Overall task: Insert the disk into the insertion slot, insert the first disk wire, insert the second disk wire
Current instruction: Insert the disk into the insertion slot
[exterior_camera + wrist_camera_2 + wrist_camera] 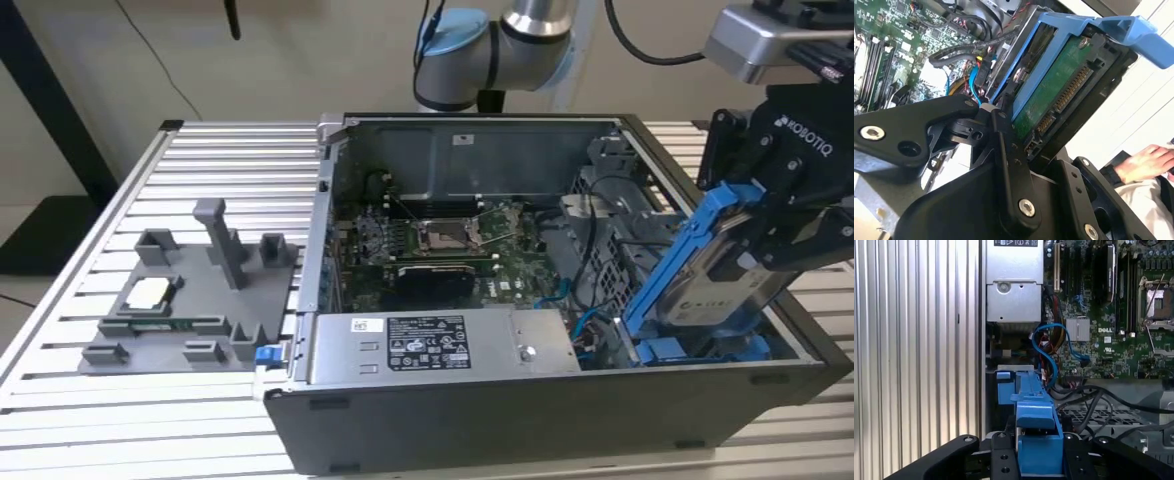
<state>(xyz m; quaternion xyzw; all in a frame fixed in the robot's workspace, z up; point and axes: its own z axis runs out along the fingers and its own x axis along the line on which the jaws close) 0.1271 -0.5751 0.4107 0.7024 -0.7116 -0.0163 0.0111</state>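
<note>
The disk point(707, 275), a silver-grey drive in a blue carrier, hangs tilted over the case's corner at the exterior view's right. My gripper point(750, 250) is shut on it from above. Below it lies the blue insertion slot point(701, 350) on the case floor. In the second wrist view the disk point(1054, 95) shows its green circuit board and connector between black fingers point(1004, 135). In the first wrist view the carrier's blue edge point(1036, 437) sits in my gripper point(1038, 457), in line with the blue slot frame point(1006, 385). A loose blue wire point(1054, 340) curls beside the slot.
The open computer case point(534, 420) lies on a slatted metal table point(80, 400). It holds the motherboard point(447, 240) and a grey labelled power-supply box point(441, 345). A grey fixture point(187, 300) stands at the exterior view's left. A person's hand point(1146, 162) rests outside the case.
</note>
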